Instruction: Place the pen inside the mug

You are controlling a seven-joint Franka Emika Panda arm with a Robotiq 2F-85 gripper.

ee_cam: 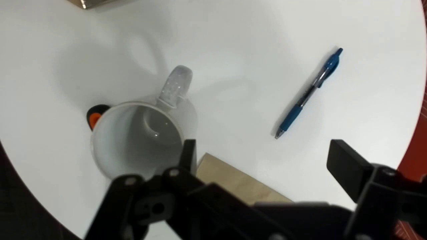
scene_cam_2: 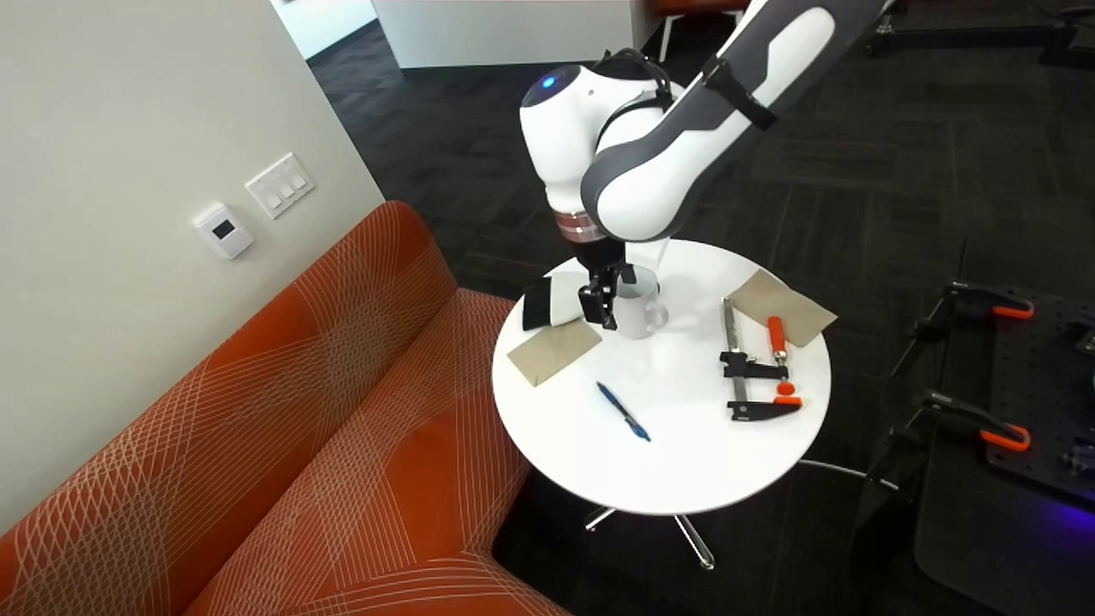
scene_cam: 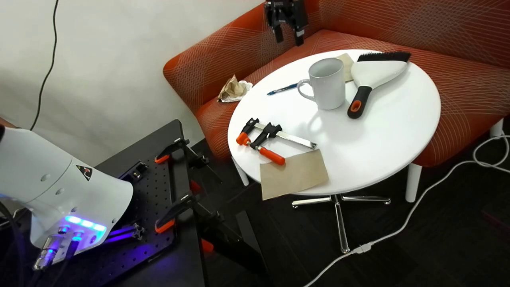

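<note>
On the round white table [scene_cam: 382,151], the blue click pen [ee_cam: 307,94] is just lying flat, so the pick hasn't happened yet. Near it but not touching is the white ceramic mug [scene_cam: 328,85], upright, and I can't make out anything inside, though the Robotiq gripper [scene_cam: 289,39] covers a bit of it in the wrist view. Its fingers are spread wide with nothing but air between them, and they hang up above the table, not touching anything as far as I can see. So I'd say it's at the lining-up-for-the-grab stage.

From the wrist view the pen lies ahead of the fingers and on a slant to them. Next move imo: shift over to the pen, twist the wrist a bit so the fingers would close square across the barrel, then come straight down and pinch. I'd go for the clip end so the writing tip could point down into the mug later. Thin barrel like that could roll if one finger hits it first, so no rush. After that it probably wants lifting well over the rim and tipping upright before letting go.

Further out, a flat piece of brown paper [scene_cam_2: 554,351] lies just beside a hand brush [scene_cam: 378,71] with black bristles. Over nearer the edge, a bar clamp [scene_cam: 272,130] has its orange handle resting on a second brown sheet [scene_cam: 297,175], and a big orange sofa [scene_cam_2: 299,411] runs alongside the table
</note>
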